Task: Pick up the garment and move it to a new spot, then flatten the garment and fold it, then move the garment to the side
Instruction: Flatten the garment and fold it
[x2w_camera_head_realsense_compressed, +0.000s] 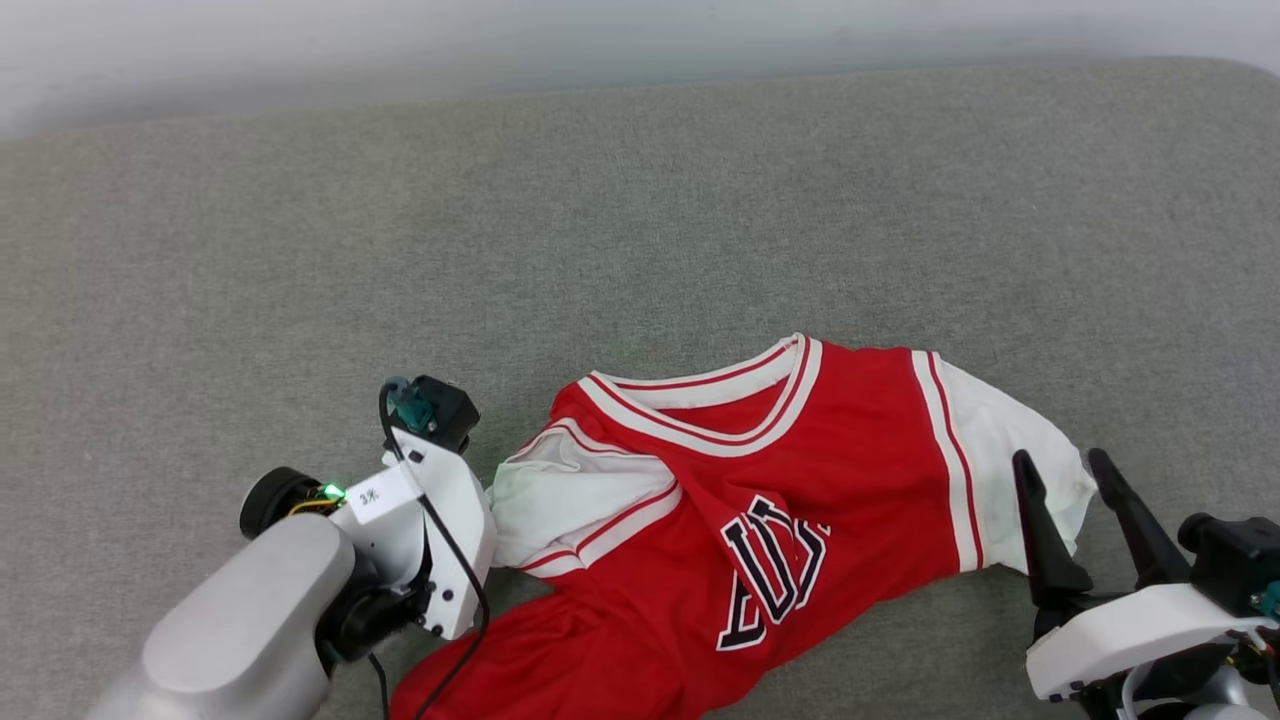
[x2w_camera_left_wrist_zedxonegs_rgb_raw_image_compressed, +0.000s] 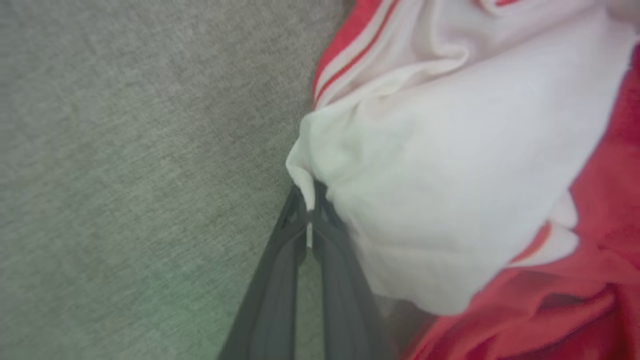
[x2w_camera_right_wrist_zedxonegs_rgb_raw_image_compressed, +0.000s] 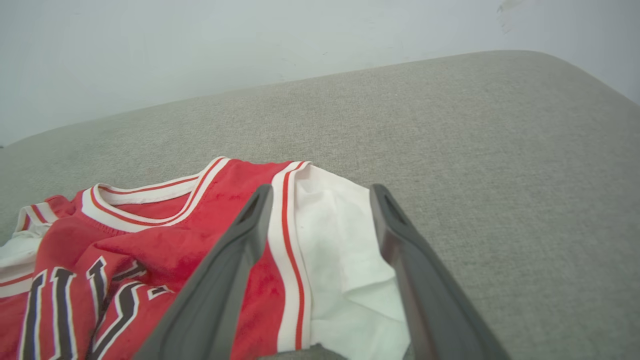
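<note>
The garment (x2w_camera_head_realsense_compressed: 760, 500), a red jersey with white sleeves, striped trim and black-and-white lettering, lies crumpled on the grey cushion in the lower middle of the head view. My left gripper (x2w_camera_left_wrist_zedxonegs_rgb_raw_image_compressed: 309, 197) is shut on the edge of the garment's white left sleeve (x2w_camera_left_wrist_zedxonegs_rgb_raw_image_compressed: 450, 190); in the head view its wrist (x2w_camera_head_realsense_compressed: 430, 520) covers the fingers beside that sleeve (x2w_camera_head_realsense_compressed: 560, 500). At the lower right my right gripper (x2w_camera_head_realsense_compressed: 1065, 470) stands open, its fingers (x2w_camera_right_wrist_zedxonegs_rgb_raw_image_compressed: 250, 230) hovering over the white right sleeve (x2w_camera_right_wrist_zedxonegs_rgb_raw_image_compressed: 340, 250) without touching it.
The grey fabric surface (x2w_camera_head_realsense_compressed: 640, 230) stretches wide behind and to both sides of the garment. A pale wall (x2w_camera_head_realsense_compressed: 640, 40) runs along its far edge. The surface rounds off at the far right corner (x2w_camera_right_wrist_zedxonegs_rgb_raw_image_compressed: 575, 70).
</note>
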